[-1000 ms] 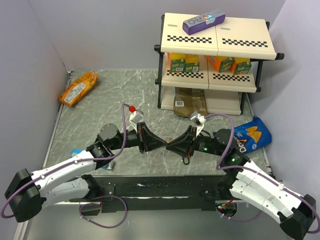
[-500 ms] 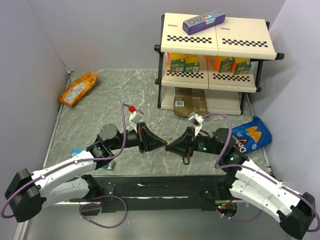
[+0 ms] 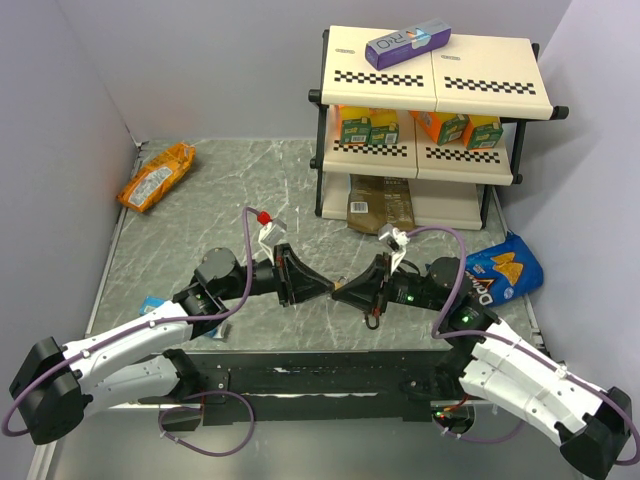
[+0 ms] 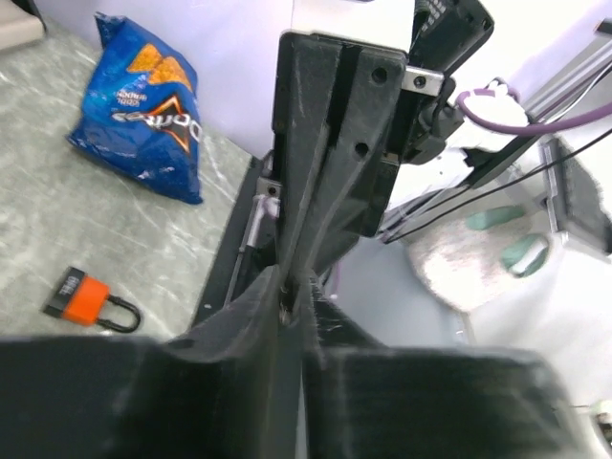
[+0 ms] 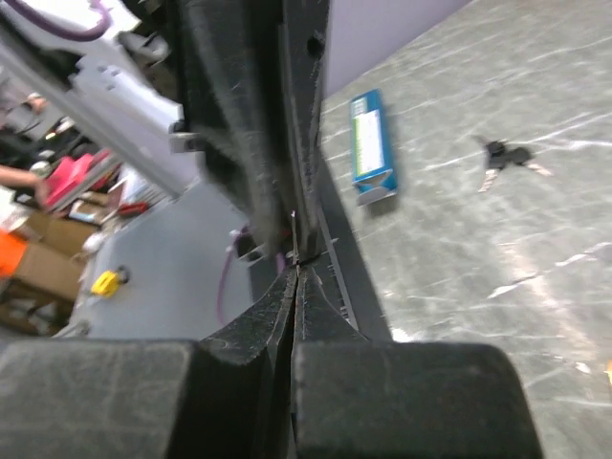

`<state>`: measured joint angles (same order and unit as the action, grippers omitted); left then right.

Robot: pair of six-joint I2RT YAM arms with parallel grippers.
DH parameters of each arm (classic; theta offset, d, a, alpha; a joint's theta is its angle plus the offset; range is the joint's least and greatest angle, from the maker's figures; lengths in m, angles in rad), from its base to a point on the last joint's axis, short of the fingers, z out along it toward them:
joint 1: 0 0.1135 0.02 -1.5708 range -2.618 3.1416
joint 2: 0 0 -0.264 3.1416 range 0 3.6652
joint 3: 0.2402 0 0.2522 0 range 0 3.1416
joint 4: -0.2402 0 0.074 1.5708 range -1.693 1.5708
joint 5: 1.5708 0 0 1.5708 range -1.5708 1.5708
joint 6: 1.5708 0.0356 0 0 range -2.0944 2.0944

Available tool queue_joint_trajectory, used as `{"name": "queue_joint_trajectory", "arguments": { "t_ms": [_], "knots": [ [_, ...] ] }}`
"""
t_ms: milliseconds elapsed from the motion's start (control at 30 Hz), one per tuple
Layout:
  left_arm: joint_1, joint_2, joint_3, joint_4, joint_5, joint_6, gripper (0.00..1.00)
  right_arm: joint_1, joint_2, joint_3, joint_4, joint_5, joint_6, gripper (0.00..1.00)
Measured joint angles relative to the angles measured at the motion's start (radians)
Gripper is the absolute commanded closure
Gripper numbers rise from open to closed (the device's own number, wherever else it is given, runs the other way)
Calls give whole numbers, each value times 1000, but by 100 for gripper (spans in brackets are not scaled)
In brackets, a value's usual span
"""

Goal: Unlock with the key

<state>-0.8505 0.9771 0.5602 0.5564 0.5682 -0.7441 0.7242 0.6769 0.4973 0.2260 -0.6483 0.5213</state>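
Two arms meet tip to tip over the near middle of the worktop (image 3: pixel 250 180).

1. Left gripper (image 3: pixel 322 289): jaws slightly open. In its own wrist view the fingers (image 4: pixel 251 316) are close together with a narrow gap between them. Whether anything is pinched at the tips cannot be told.
2. Right gripper (image 3: pixel 340 293): jaws fully closed. In its own wrist view the fingers (image 5: pixel 311 316) lie flat against each other. A small gold-coloured item is pinched at their tips. The tips touch, or all but touch, the tips of the left gripper.
3. Key (image 5: pixel 507 158): a small bunch with black heads and thin silvery blades. It lies flat on the worktop, well apart from both grippers and in neither one. A blue carton (image 5: pixel 368 143) lies near it on the same surface. The bunch cannot be picked out with certainty in the top view.
4. Orange-red padlock (image 4: pixel 81 295): lies flat on the worktop with its black shackle closed, close below the right arm and apart from the key.

Surrounding items:
- Blue chip bag (image 3: pixel 505 268) lies at the right edge, near the right arm.
- Orange snack bag (image 3: pixel 157 175) lies at the far left corner.
- Three-tier shelf (image 3: pixel 430 120) stands at the far right. It holds small cartons, and a purple box (image 3: pixel 405 44) rests on top.
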Motion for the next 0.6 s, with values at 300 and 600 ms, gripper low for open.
{"name": "queue_joint_trajectory", "arguments": {
  "t_ms": [300,600],
  "knots": [
    [0,0,14,-55,-52,36,5,-49,-6,0,-70,119,-5,100],
    [0,14,134,-304,-308,161,6,-301,-35,-1,-183,168,-18,100]
  ]
}}
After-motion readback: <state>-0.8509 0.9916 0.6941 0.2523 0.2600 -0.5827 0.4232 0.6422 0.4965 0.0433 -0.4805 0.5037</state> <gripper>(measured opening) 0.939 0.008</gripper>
